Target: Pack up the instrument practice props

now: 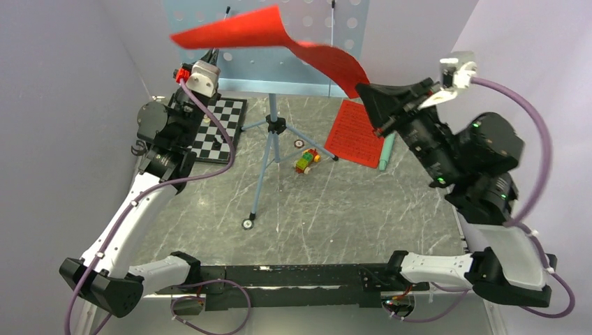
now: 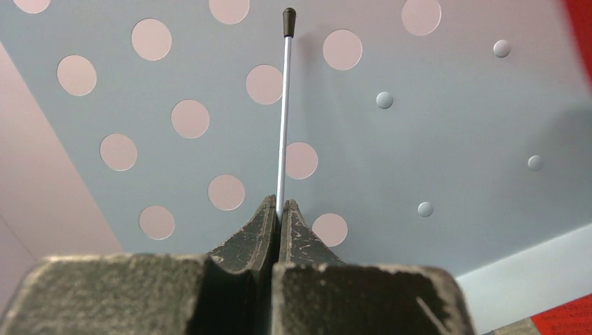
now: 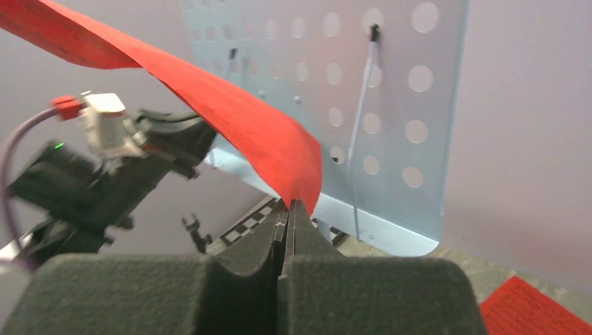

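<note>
Your left gripper [image 2: 279,207]: jaws pinched shut on the wire page clip [image 2: 283,118] of the music stand [image 2: 433,139], probably holding it off the panel so the page comes free.

Right gripper [image 3: 290,207]: jaws closed on the corner of a red sheet [image 1: 279,35], held above the stand.

Second red sheet [image 1: 359,132] lies on the tabletop [image 1: 349,209].

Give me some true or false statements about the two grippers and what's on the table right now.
1. The right gripper is shut on a red sheet. True.
2. The left gripper is open. False: it is shut on the stand's wire.
3. The chessboard lies right of the tripod. False: it lies to its left.
4. A second sheet lies on the table. True.
</note>
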